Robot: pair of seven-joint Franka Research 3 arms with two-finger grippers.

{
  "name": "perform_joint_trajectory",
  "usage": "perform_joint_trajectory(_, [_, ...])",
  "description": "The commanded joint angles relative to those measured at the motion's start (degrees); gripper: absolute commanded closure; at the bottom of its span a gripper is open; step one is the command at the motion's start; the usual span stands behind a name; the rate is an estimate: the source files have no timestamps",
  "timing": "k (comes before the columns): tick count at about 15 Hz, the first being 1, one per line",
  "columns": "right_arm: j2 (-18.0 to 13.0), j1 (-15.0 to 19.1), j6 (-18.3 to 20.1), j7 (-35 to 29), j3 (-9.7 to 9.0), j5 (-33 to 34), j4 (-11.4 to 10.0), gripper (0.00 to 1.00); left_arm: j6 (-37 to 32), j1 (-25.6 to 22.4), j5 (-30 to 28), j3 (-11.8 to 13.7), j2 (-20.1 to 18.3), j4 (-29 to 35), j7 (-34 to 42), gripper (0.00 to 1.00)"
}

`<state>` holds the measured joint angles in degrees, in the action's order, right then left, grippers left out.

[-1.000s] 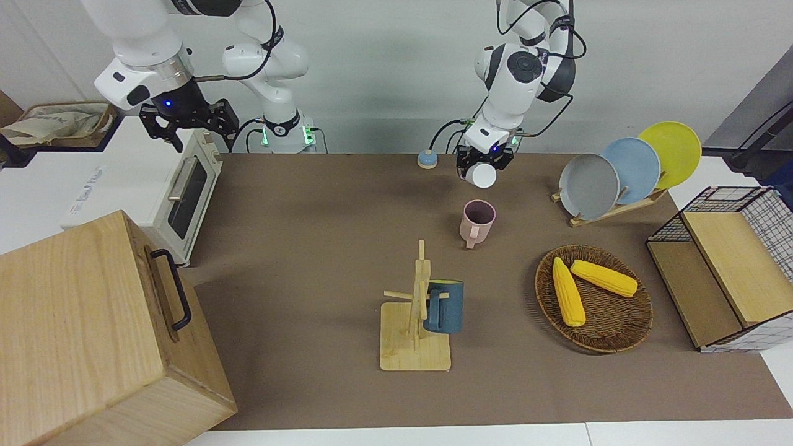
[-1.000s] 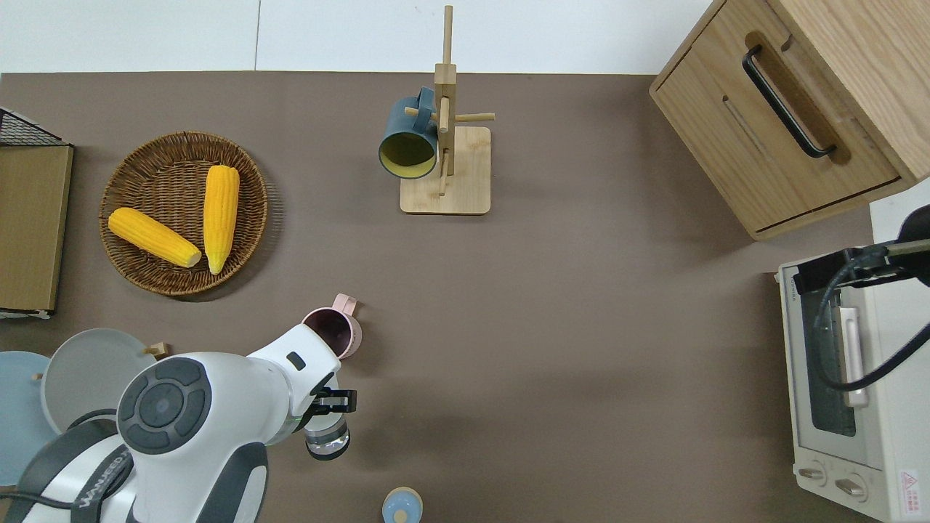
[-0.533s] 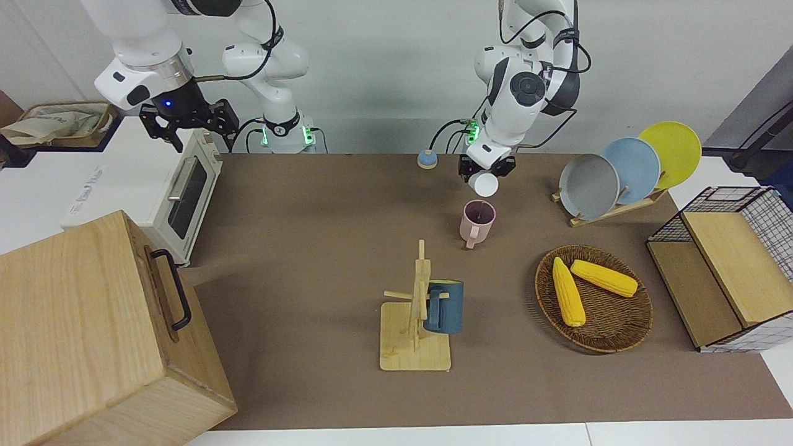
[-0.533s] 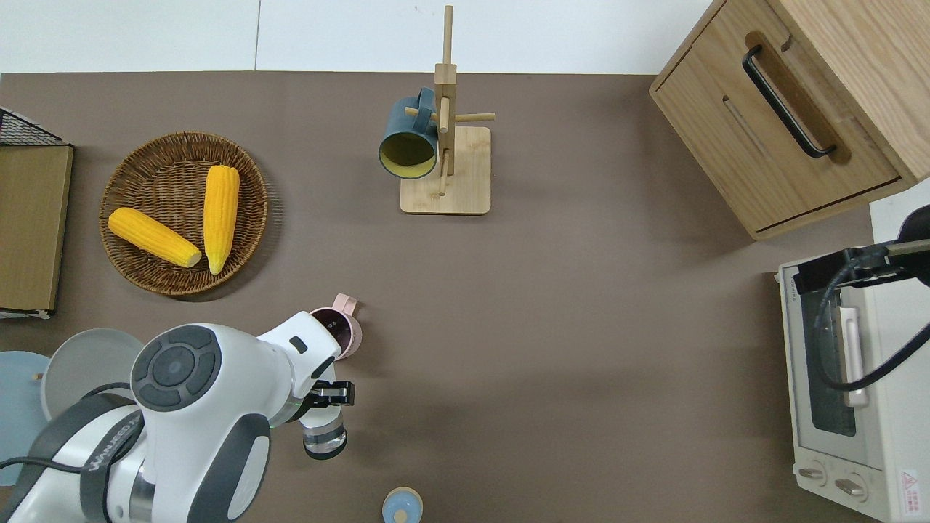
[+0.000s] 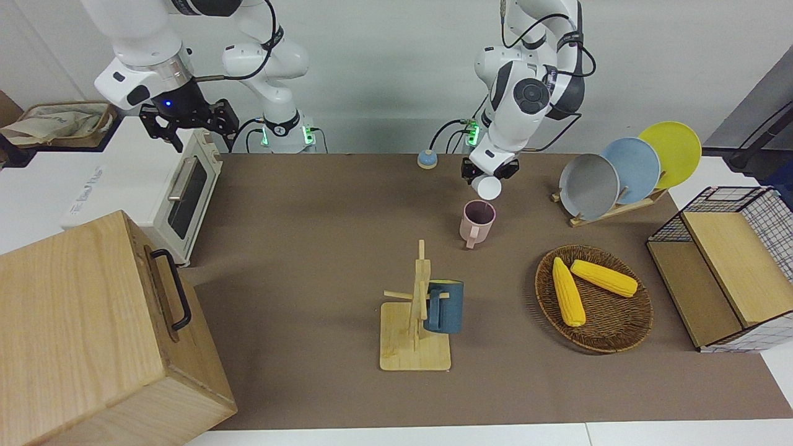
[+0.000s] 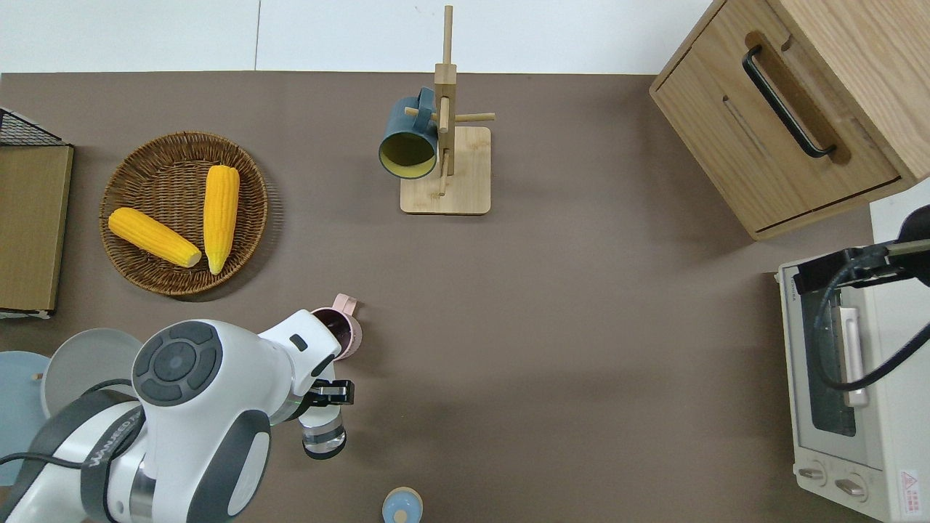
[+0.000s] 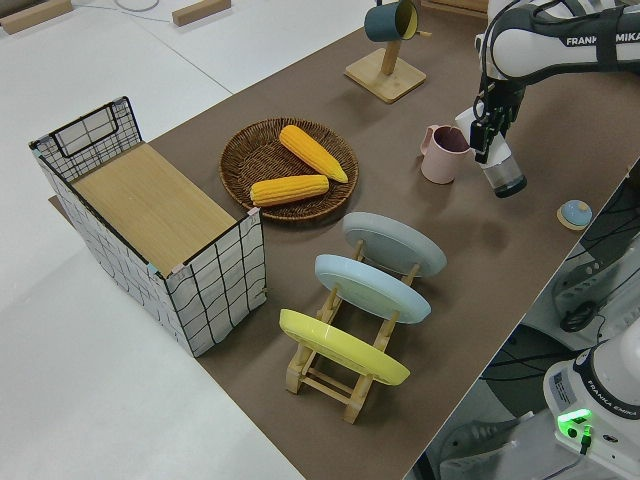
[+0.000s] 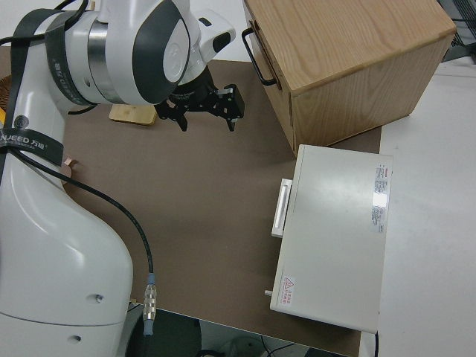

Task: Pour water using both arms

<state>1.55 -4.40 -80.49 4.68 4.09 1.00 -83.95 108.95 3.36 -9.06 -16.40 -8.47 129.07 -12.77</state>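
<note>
Right gripper [image 5: 188,129]: parked; jaws spread wide, nothing between them.
Toaster oven [image 5: 186,189]: at the table edge on the right arm's end, door facing the mat.
Wooden cabinet [image 5: 93,334]: at the table corner farthest from the robots, right arm's end; black handle on its front.
Mug rack [image 5: 416,322]: near the mat's edge farthest from the robots, about mid-length; a dark blue mug [image 5: 445,306] hangs on a peg.
Blue lid [image 5: 426,160]: on the mat's edge nearest the robots.
Left gripper [image 6: 328,398]: jaws closed on a clear bottle [image 6: 324,434], which is tipped on its side with its mouth end toward the pink mug; over the mat.
Pink mug [image 5: 477,222]: upright on the mat, handle pointing away from the robots; something dark inside.
Plate rack [image 5: 626,170]: grey, blue and yellow plates on edge, near the mat's corner at the left arm's end.
Wicker tray [image 5: 619,325]: two corn cobs [image 5: 568,291] on it.
Wire basket [image 5: 731,266]: at the mat's edge, left arm's end.
</note>
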Motion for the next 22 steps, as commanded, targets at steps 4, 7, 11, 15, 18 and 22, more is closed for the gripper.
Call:
perform_joint_trajectory(4, [-0.7,0.1,0.1,0.9,0.13,-1.1,-0.7,0.009,-2.6,-0.4,1.2,-0.1,0.5,-2.9,-0.5,1.0])
perform_joint_trajectory(7, [-0.7,0.2,0.1,0.9,0.13,-1.1,-0.7,0.009,-4.9,-0.4,1.2,-0.1,1.4,-4.7,-0.5,1.0])
perform_joint_trajectory(11, [-0.7,0.1,0.1,0.9,0.04,-1.1,-0.7,0.009,-9.4,-0.3,1.2,-0.1,1.8,-7.0,-0.7,1.0])
perform_joint_trajectory(15, [-0.7,0.2,0.1,0.9,0.05,-1.1,-0.7,0.009,-10.2,0.0,1.2,-0.2,1.8,-7.0,-0.8,1.0])
perform_joint_trajectory(18, [-0.7,0.1,0.1,0.9,0.13,-1.1,-0.7,0.009,-10.7,0.2,1.2,-0.2,1.8,-7.0,-0.9,1.0])
perform_joint_trajectory(22, [-0.7,0.2,0.1,0.9,0.13,-1.1,-0.7,0.009,-10.8,0.2,1.2,-0.2,1.7,-7.0,-0.9,1.0])
